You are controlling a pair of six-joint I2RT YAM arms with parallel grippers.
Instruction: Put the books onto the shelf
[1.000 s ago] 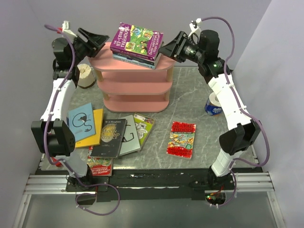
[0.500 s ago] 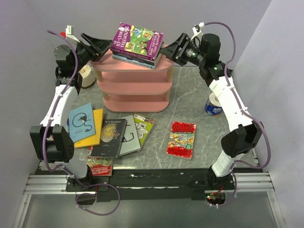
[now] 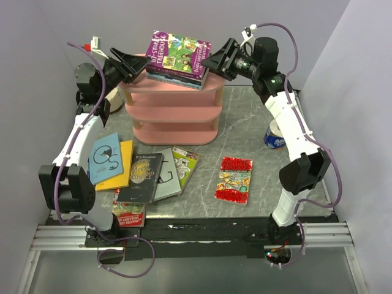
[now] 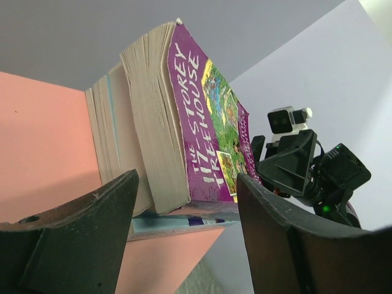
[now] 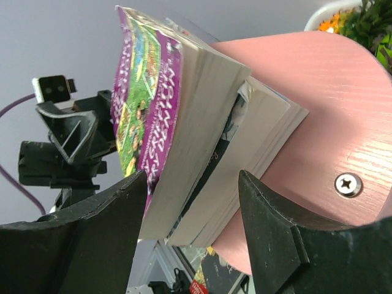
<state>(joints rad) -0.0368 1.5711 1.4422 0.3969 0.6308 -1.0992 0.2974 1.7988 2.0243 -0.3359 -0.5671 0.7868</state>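
Three books, as far as their edges show, are lying stacked on the top board of the pink shelf [image 3: 174, 113], the purple book [image 3: 177, 52] uppermost. The left gripper [image 3: 136, 63] is hovering at the stack's left end and the right gripper [image 3: 211, 63] at its right end, each with fingers spread wide around the stack's edge, clamping nothing. Seven more books are lying on the table [image 3: 257, 135] before the shelf. Six are overlapping at the left: light blue [image 3: 105, 156], yellow [image 3: 124, 168], black [image 3: 142, 177], grey [image 3: 168, 177], lime green [image 3: 185, 162], red [image 3: 130, 214]. One red book [image 3: 234, 179] is lying alone, rightward.

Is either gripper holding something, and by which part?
Nothing held: left gripper and right gripper stand open astride the ends of the book stack on the shelf.
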